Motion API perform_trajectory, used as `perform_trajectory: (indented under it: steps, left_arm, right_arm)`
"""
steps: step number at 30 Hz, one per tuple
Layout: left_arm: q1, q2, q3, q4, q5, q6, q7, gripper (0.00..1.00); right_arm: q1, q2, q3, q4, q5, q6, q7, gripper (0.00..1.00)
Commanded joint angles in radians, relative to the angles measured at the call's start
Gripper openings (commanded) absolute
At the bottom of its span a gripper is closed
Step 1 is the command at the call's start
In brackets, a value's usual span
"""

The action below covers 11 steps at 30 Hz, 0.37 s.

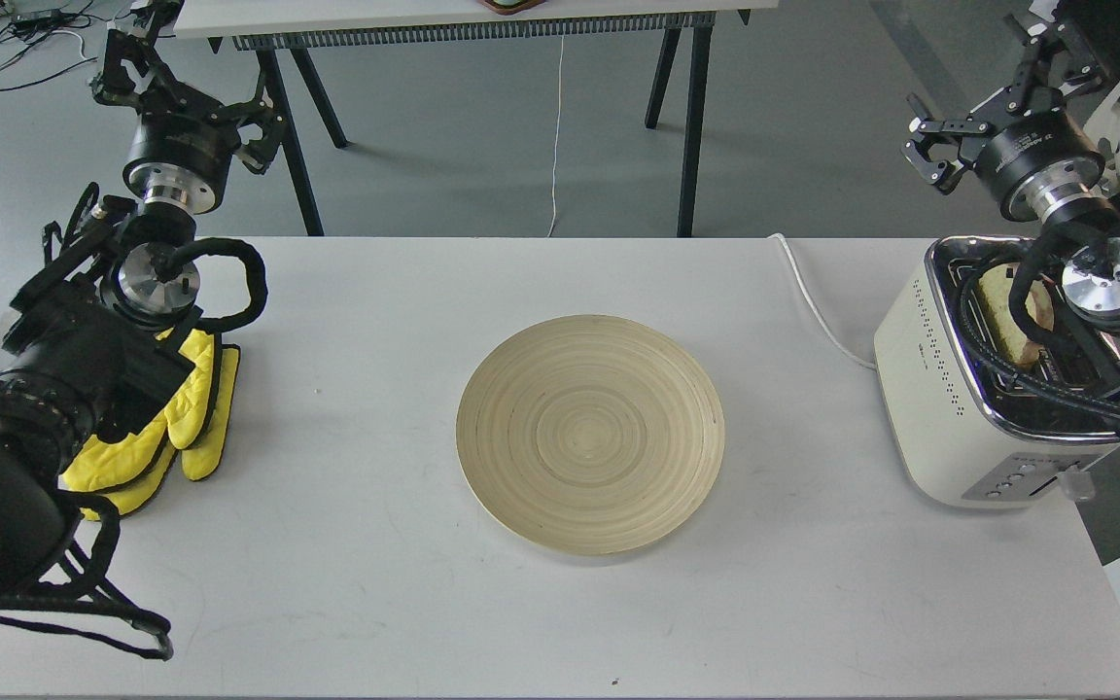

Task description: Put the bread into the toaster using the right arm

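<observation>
The bread (1000, 313) stands upright in a slot of the cream-white toaster (944, 389) at the table's right edge, sticking out of the chrome top. My right arm's cables and a silver joint cap cross in front of it and hide part of it. My right gripper (988, 97) is raised beyond the toaster over the floor, open and empty, apart from the bread. My left gripper (183, 92) is raised at the far left, open and empty.
A round wooden plate (590, 433) lies bare at the middle of the white table (560, 622). Yellow mitts (192, 408) lie at the left under my left arm. The toaster's white cord (818, 306) runs off the back edge. Another table's black legs (691, 117) stand behind.
</observation>
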Motion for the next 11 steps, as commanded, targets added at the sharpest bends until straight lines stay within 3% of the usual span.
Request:
perform_trajectory:
  steps: [1,11]
  left_arm:
    - [0.0,0.0,0.0,0.0,0.0,0.0,-0.002,1.0]
    - [0.0,0.0,0.0,0.0,0.0,0.0,0.0,1.0]
  right_arm:
    - [0.0,0.023,0.051,-0.028,0.0,0.008,-0.009,0.99]
    - [0.003,0.037,0.06,-0.003,-0.002,0.025,0.012,0.99]
